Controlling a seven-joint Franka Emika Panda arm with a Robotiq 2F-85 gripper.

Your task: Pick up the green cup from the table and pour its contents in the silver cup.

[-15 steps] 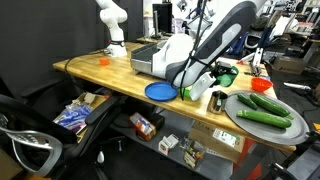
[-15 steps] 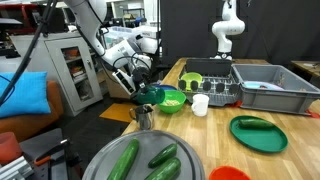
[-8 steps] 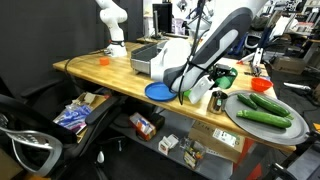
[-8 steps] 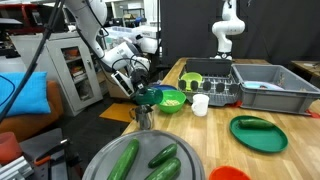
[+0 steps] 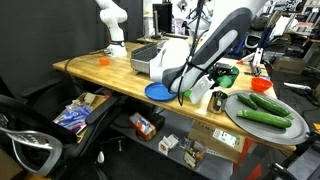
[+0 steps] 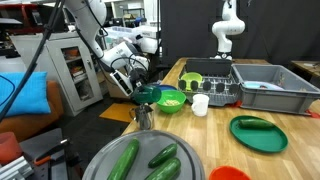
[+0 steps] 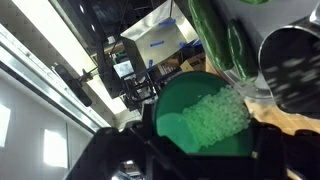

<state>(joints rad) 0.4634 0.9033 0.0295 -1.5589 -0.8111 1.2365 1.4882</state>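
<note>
Right now the gripper [image 6: 144, 93] hangs off the near corner of the table [image 6: 215, 118] with the green cup [image 6: 150, 97] in it, lifted clear of the wood and tipped well over. I can't make out the finger pads from where I stand. But the cup is hanging in the air at that angle, so I take the fingers to be gripping it across its body.

What matters is where the cup's mouth sits against the silver cup [image 6: 143, 117]. In an exterior view the silver cup stands upright on the table just below the green one, close under it and not touching. The lime bowl [image 6: 172, 100] sits beside them.

In the wrist view the green cup [image 7: 185, 125] gapes at the camera, its long axis laid far over from upright. Pale green bits [image 7: 218, 118] are heaped against the lip on the side toward the silver cup [image 7: 292, 60]. That cup's open mouth shows up and to the right of the lip, very near it.

To my eye the pour is at its tipping point. The heap is at the edge, and the low lip points at the silver rim rather than squarely over the opening. More tilt about the same axis should send it in. If the lip is in fact a shade short of the rim, some could land on the table.
</note>
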